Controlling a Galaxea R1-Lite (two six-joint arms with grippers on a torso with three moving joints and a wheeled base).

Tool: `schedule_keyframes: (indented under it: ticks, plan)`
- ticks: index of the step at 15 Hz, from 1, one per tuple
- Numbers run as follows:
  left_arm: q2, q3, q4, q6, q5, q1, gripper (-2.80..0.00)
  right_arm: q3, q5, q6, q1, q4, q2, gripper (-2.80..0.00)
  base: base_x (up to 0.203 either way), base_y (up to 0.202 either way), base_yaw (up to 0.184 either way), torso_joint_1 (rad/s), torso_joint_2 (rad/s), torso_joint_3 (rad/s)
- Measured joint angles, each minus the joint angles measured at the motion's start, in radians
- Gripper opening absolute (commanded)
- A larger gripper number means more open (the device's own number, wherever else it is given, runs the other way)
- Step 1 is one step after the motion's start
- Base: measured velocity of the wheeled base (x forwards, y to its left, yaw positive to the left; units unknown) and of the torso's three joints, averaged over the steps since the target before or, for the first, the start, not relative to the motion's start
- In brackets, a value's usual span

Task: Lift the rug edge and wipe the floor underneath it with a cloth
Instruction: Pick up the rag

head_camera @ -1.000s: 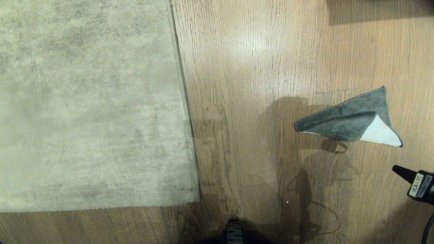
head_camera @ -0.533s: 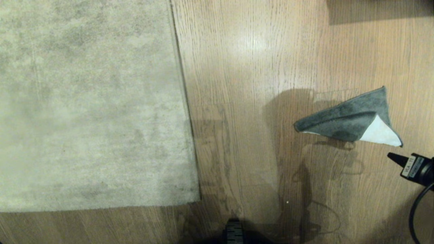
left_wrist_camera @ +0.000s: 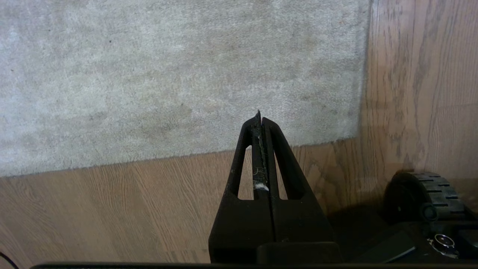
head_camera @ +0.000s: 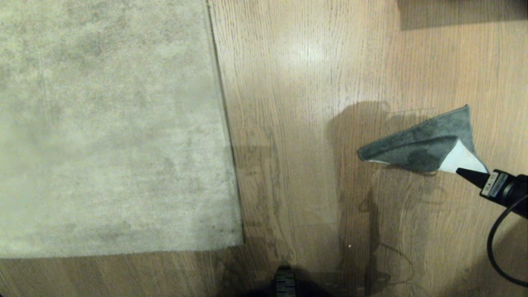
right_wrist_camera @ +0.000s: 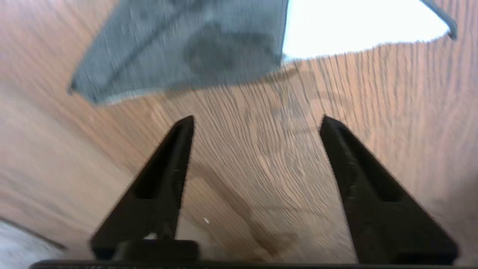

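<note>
Your right pincer [right_wrist_camera: 257,123] hangs released, its two fingers spread wide over the floor [head_camera: 305,82], because the cloth [head_camera: 420,146] is what you need first. It lies folded on the planks at the right, dark side up with a pale corner showing, just beyond the fingertips. The rug edge [head_camera: 225,123] lies flat, well apart to the left. Your left pincer [left_wrist_camera: 259,119] is clenched on nothing, parked above the rug's near corner, ready for the lift.

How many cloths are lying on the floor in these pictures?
1. The cloth lies on the floor to the right of the rug, just ahead of the open right gripper. Nothing shows whether more lie outside the views.
</note>
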Motion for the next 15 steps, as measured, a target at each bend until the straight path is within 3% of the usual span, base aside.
schedule_keyframes:
  ticks: [9,15]
  plan:
    - [0.0,0.0,0.0,0.0,0.0,0.0,-2.8,-0.057,0.0,-0.001,0.002,-0.005,0.081,0.0,0.0,0.0,0.0,0.0,0.0,0.0]
    - [0.0,0.0,0.0,0.0,0.0,0.0,-2.8,-0.173,0.0,0.004,0.008,0.003,0.166,0.0,0.0,0.0,0.0,0.0,0.0,0.0]
